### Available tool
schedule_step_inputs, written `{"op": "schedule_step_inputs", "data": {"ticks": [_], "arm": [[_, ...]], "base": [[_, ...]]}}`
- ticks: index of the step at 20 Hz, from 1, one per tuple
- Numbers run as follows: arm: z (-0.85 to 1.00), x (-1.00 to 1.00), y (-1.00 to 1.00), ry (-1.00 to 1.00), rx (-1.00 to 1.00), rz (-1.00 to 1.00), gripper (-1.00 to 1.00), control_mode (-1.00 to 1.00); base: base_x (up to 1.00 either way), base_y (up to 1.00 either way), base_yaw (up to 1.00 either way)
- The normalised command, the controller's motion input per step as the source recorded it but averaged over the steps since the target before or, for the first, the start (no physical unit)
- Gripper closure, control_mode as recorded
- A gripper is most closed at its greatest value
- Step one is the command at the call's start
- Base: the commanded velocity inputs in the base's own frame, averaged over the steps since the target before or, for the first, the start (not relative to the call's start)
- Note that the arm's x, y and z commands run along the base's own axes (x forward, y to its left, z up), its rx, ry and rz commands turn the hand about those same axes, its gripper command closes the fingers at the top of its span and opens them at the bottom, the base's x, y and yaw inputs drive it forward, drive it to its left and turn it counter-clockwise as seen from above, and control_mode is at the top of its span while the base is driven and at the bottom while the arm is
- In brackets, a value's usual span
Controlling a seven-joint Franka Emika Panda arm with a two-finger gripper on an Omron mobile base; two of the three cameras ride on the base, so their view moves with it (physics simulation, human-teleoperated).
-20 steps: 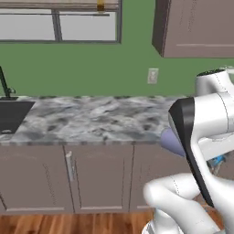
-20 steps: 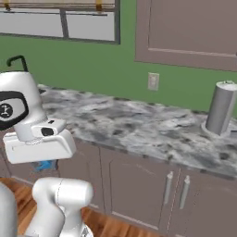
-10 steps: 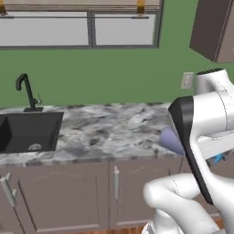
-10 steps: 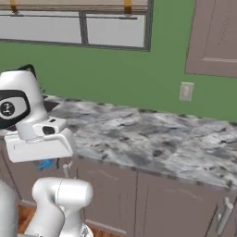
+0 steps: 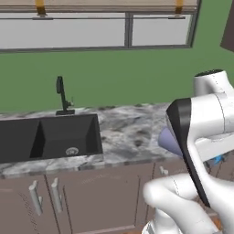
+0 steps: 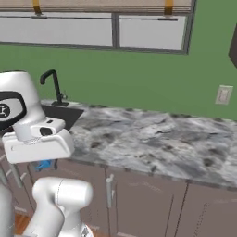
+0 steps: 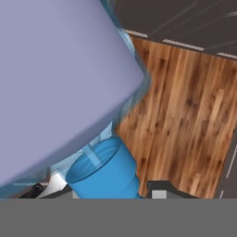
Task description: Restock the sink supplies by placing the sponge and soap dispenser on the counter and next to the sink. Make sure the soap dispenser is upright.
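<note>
The soap dispenser (image 7: 60,88) looms large in the hand view, its lavender body tilted and its blue pump (image 7: 104,173) down by the fingertips. My gripper (image 7: 99,187) is shut on it. Its lavender body (image 5: 169,140) peeks from behind my arm, held low in front of the cabinets, and a bit of its blue pump (image 6: 44,164) shows under the hand. The black sink (image 5: 50,137) with its thin faucet (image 5: 61,93) lies at the left of the marbled counter (image 5: 132,132). From the right the sink (image 6: 65,115) and counter (image 6: 152,148) appear too. The sponge is out of view.
Mauve-brown cabinet fronts with silver handles (image 5: 34,199) run under the counter. A window spans the green wall above the sink, and a wall outlet (image 6: 224,95) sits to the right. Wooden floor (image 7: 185,115) lies below the hand.
The base has driven left along the counter, so the whole scene slid right. More of the sink came into view and the tall grey cylinder left it. The grip on the dispenser is unchanged.
</note>
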Motion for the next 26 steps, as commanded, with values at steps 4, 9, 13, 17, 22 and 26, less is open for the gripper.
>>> {"op": "schedule_step_inputs", "data": {"ticks": [4, 9, 13, 17, 22, 26], "arm": [[0.0, 0.0, 0.0, 0.0, 0.0, 0.0, 1.0, 1.0], [0.0, 0.0, 0.0, 0.0, 0.0, 0.0, 1.0, 1.0], [0.0, 0.0, 0.0, 0.0, 0.0, 0.0, 1.0, 1.0], [0.0, 0.0, 0.0, 0.0, 0.0, 0.0, 1.0, 1.0], [0.0, 0.0, 0.0, 0.0, 0.0, 0.0, 1.0, 1.0], [0.02, 0.0, -0.24, -0.02, 0.0, 0.0, 1.0, -1.0]], "base": [[0.38, 0.08, -0.03], [0.24, 0.03, 0.0], [0.52, 0.59, -0.08], [0.58, 0.76, -0.11], [0.32, 0.06, -0.01], [0.07, -0.06, 0.0]]}}
